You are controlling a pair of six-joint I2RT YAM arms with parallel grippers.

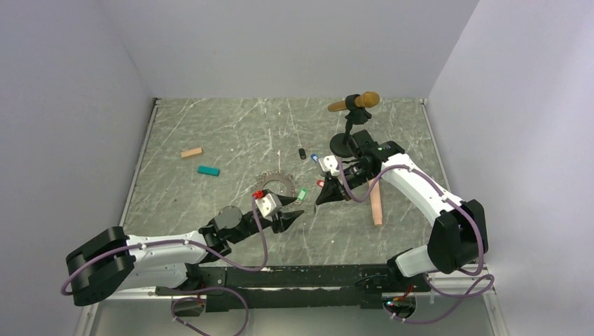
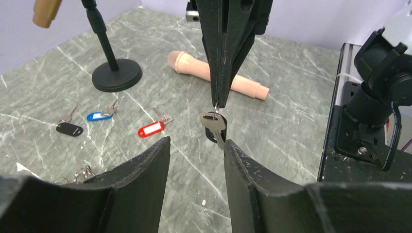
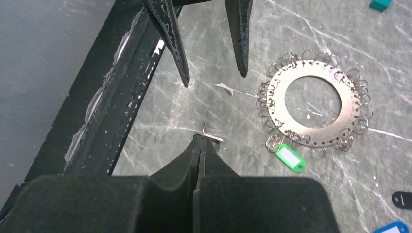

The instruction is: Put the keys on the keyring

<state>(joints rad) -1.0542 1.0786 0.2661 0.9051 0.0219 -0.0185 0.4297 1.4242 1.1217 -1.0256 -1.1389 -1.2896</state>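
A silver key with a black tag hangs by its small ring from my right gripper, which is shut on it. The same grip shows in the right wrist view. My left gripper is open, its fingers on either side just below that key; the key's blade nearly touches the right finger. The keyring, a flat metal ring rimmed with small loops, lies on the table, also in the top view. A green key lies at its edge. Red, blue and black keys lie loose.
A gold microphone stands on a stand with a round black base. A peach microphone lies on the table right of the grippers. A tan block and a teal block sit at the left.
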